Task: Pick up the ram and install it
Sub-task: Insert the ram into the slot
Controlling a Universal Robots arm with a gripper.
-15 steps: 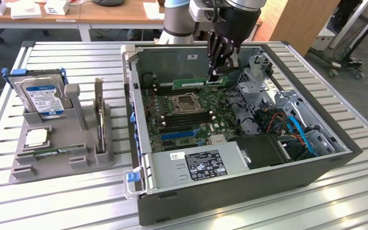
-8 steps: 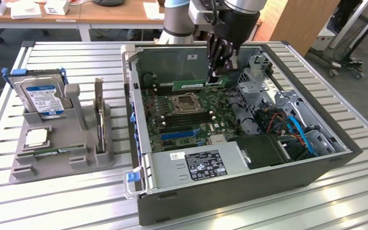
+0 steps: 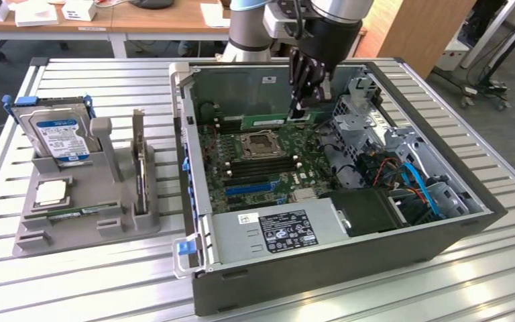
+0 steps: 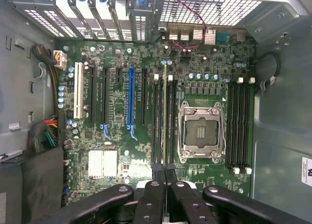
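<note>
One ram [image 3: 267, 121], a green stick, is clamped on edge between the narrowly set fingers of the tool [image 3: 300, 111], inside the open computer case [image 3: 329, 268] on the tabletop [image 3: 88, 282]. Pick-up: done. Installation: under way. The stick hangs above the memory slots [image 4: 158, 121] beside the CPU socket [image 4: 201, 131]; it is not seated yet. Long axis: level, parallel to the slots, running across the exterior view from left to right. Contact edge: facing down toward the motherboard [image 3: 298, 168].
</note>
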